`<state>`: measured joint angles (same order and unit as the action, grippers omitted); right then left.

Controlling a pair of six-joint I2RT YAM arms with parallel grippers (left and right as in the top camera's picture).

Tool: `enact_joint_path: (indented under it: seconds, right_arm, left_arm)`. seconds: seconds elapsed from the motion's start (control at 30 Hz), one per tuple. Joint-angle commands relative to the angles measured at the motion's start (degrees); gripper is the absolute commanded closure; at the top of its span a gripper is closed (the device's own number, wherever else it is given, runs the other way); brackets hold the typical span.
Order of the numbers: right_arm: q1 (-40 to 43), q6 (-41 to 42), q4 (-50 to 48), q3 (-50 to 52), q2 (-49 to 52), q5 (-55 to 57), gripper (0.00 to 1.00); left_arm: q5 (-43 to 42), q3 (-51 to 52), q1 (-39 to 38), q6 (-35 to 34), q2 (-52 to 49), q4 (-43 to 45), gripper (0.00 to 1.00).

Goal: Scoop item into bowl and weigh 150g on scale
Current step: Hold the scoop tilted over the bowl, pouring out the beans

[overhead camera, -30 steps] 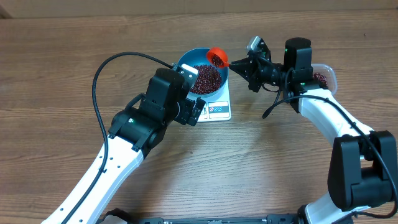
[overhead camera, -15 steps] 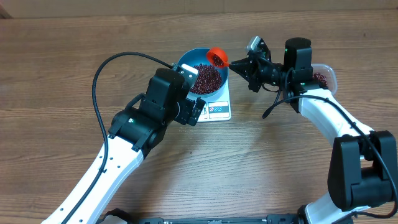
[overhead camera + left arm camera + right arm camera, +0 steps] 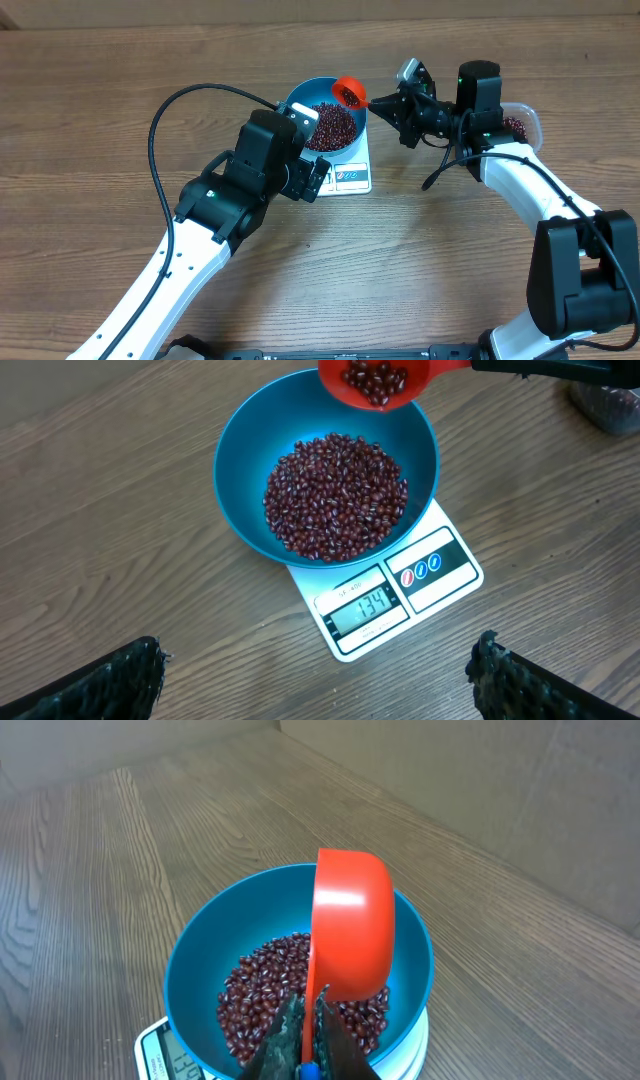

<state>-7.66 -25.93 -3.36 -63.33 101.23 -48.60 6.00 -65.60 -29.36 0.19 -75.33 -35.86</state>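
The blue bowl (image 3: 326,112) (image 3: 250,460) (image 3: 195,955) stands on the white scale (image 3: 352,177) (image 3: 440,575) (image 3: 150,1050) and holds a heap of dark red-brown beans (image 3: 332,126) (image 3: 335,495) (image 3: 255,995). My right gripper (image 3: 385,101) (image 3: 310,1025) is shut on the handle of an orange scoop (image 3: 349,91) (image 3: 375,382) (image 3: 350,930). The scoop is tilted over the bowl's far right rim with some beans in it. My left gripper (image 3: 311,150) (image 3: 315,665) hangs open and empty above the table on the scale's near side. The scale's display (image 3: 362,605) is lit.
A clear plastic tub (image 3: 520,122) (image 3: 605,405) with more beans stands at the right, partly behind my right arm. A black cable (image 3: 190,95) loops over the left side of the wooden table (image 3: 80,130).
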Motion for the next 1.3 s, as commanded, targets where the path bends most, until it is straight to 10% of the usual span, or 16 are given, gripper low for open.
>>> enact_joint_path:
  seconds: [0.0, 1.27]
  right_arm:
    - [-0.2, -2.5, 0.0, -0.4, 0.1, 0.2, 0.96]
    - [-0.2, -23.8, -1.6, -0.4, 0.7, 0.1, 0.96]
  left_arm:
    - [-0.5, -0.1, 0.1, 0.5, 1.1, 0.1, 0.0]
    - [-0.5, -0.1, 0.1, 0.5, 1.1, 0.1, 0.0]
